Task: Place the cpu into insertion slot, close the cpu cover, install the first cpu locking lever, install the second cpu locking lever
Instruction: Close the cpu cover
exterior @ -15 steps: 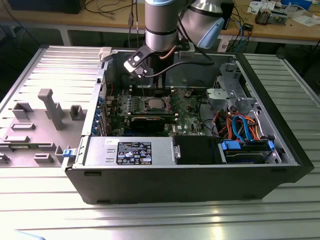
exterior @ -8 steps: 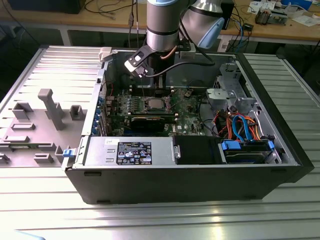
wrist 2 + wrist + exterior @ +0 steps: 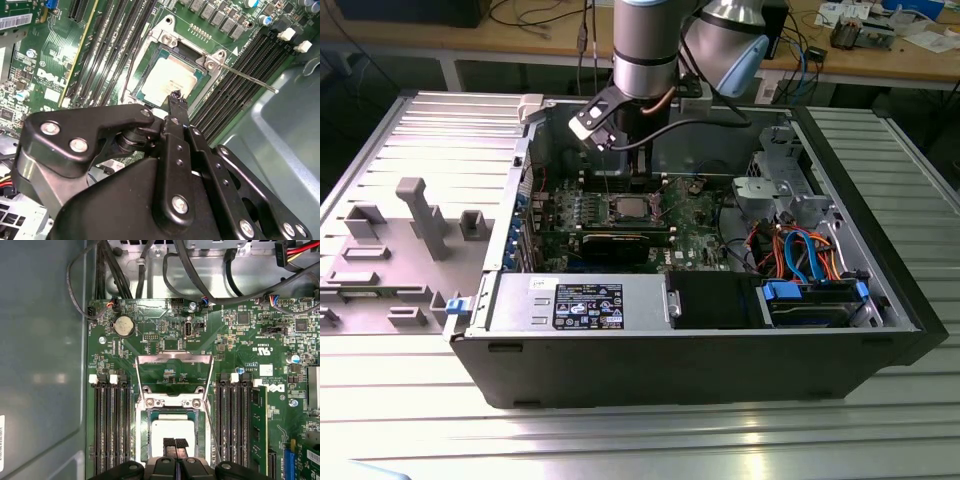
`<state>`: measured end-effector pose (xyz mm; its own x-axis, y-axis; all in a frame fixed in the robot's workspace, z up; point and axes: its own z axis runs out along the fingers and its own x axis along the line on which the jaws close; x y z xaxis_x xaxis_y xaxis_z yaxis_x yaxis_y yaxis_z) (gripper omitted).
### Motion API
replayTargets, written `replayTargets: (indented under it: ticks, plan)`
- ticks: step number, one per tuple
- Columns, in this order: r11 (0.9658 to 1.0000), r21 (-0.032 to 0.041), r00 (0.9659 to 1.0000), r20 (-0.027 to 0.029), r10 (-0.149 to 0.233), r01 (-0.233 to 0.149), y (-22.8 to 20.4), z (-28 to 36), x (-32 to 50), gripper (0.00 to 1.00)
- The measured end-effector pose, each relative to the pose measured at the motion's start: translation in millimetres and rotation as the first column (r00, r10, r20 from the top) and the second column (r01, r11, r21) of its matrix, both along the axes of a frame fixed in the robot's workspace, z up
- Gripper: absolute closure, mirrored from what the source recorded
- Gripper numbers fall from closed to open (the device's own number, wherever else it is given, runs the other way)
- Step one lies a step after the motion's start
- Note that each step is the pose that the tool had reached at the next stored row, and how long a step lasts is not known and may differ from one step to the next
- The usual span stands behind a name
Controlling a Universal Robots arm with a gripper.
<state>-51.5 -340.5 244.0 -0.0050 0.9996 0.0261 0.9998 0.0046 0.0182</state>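
The cpu [image 3: 172, 432] lies flat in the insertion slot [image 3: 144, 437], its silver-grey top facing up, and it also shows in the second wrist view [image 3: 167, 77]. The cpu cover [image 3: 175, 358], a thin silvery frame, is swung open away from the socket. Two thin locking levers [image 3: 213, 415] [image 3: 247, 76] stick out unlatched beside the socket. My gripper [image 3: 175, 443] hangs just over the near edge of the cpu with its black fingers [image 3: 176, 100] shut together, nothing between them. In the exterior view the arm reaches down into the open computer case over the socket [image 3: 628, 208].
Long black memory slots [image 3: 112, 430] [image 3: 235, 425] flank the socket on both sides. Cables [image 3: 200, 285] run along the board's far edge. The grey case wall [image 3: 40, 365] is close on one side. A graphics card [image 3: 615, 243], power supply [image 3: 585, 305] and drive cables [image 3: 800, 250] fill the case.
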Motion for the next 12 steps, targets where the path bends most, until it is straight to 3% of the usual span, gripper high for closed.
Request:
replayTargets:
  ticks: [12]
  plan:
    - [1.0,0.0,1.0,0.0,0.0,0.0,0.0,6.6,0.0,0.89]
